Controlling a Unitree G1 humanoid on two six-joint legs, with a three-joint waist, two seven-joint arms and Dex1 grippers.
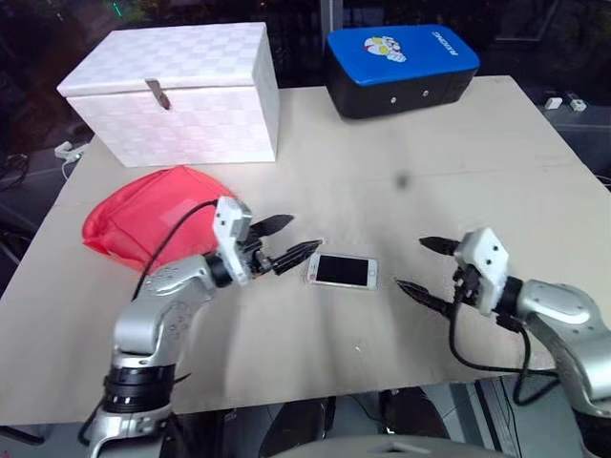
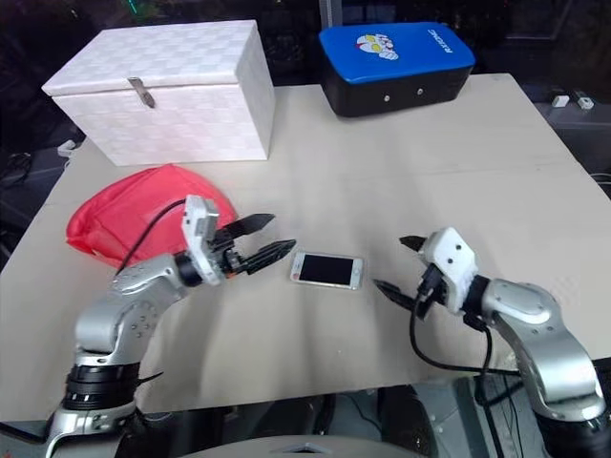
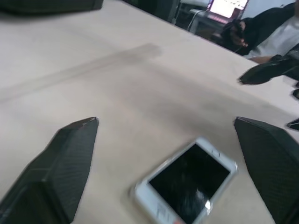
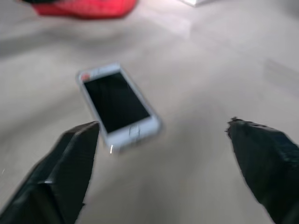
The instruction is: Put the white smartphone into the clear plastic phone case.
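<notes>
The white smartphone [image 1: 342, 271] lies flat on the table, screen up, between my two grippers. It has a black screen and white bezels. My left gripper [image 1: 305, 233] stands open just left of the phone, its lower fingertip close to the phone's end but apart from it. My right gripper [image 1: 410, 262] is open a short way to the phone's right, empty. The left wrist view has the phone [image 3: 187, 184] low between its open fingers [image 3: 65, 163]. The right wrist view looks at the phone [image 4: 117, 105] from the other side. I cannot make out the clear plastic phone case apart from the phone.
A white woven box [image 1: 177, 91] with a latch stands at the back left. A blue and black case [image 1: 401, 67] sits at the back right. A red pouch [image 1: 153, 219] lies behind my left arm. The beige table [image 1: 458, 172] has free room on its right half.
</notes>
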